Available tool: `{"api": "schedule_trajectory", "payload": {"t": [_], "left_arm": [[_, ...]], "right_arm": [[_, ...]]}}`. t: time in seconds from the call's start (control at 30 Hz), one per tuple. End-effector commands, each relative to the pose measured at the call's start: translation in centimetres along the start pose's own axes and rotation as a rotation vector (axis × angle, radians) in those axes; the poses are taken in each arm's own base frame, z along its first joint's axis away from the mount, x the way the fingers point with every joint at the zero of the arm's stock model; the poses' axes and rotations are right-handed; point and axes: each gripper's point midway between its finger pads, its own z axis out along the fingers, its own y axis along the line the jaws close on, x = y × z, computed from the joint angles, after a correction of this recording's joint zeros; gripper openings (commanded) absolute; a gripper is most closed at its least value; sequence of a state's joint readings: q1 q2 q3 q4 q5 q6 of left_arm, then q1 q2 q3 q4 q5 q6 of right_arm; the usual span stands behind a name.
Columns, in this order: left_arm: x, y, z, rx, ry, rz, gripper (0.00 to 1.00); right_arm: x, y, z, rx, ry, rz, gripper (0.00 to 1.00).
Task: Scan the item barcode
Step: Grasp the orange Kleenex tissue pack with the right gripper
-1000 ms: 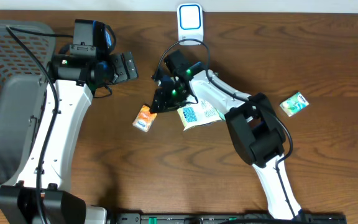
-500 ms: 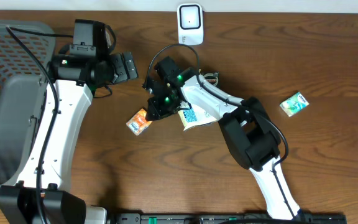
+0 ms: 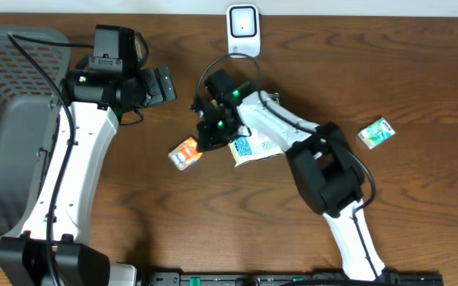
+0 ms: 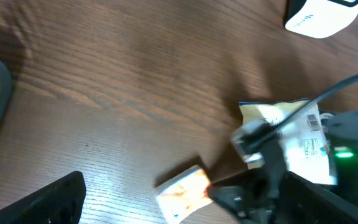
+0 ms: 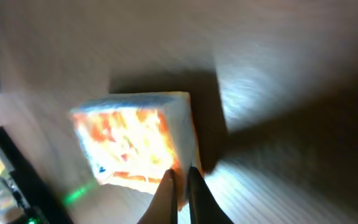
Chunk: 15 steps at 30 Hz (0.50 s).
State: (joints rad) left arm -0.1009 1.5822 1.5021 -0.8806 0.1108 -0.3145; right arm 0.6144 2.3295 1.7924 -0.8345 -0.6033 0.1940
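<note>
Dark wooden tabletop [image 3: 420, 206] fills every view. From overhead, the right gripper [image 3: 204, 143] reaches down to the orange packet [image 3: 185, 153], which lies near the table's middle, just left of a white pouch [image 3: 250, 148]. Only the right wrist view shows the grip itself: two thin fingertips [image 5: 165, 196] pressed together on the packet's lower edge. The left wrist view shows the white scanner [image 4: 321, 15] cut off at its top edge, and the packet with the right arm's blurred dark head beside it. The left gripper [image 3: 164, 84] hangs well apart from the packet, fingers spread; its own camera catches both fingers. Glare and blur smear the packet's print beyond reading. A grey mesh basket [image 3: 6, 71] sits at the left, and a green packet [image 3: 376, 132] lies far right.
</note>
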Motion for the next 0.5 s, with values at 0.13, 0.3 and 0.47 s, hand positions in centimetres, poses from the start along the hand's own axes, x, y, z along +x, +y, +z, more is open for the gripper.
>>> {"api": "schedule_trajectory", "payload": {"t": [0.13,0.3,0.47], "left_arm": [[-0.1,-0.2,0.1,0.008,0.003,0.002,0.98],[-0.1,-0.2,0.1,0.008,0.003,0.002,0.98],[-0.1,-0.2,0.1,0.008,0.003,0.002,0.98]], "right_arm": [[-1.5,1.8,-8.8,0.049,-0.147,0.012,0.01],[-1.8,1.6,-10.6,0.061,-0.181,0.006,0.01],[-2.4,1.0,-9.0,0.076,-0.172,-0.169,0.29]]}}
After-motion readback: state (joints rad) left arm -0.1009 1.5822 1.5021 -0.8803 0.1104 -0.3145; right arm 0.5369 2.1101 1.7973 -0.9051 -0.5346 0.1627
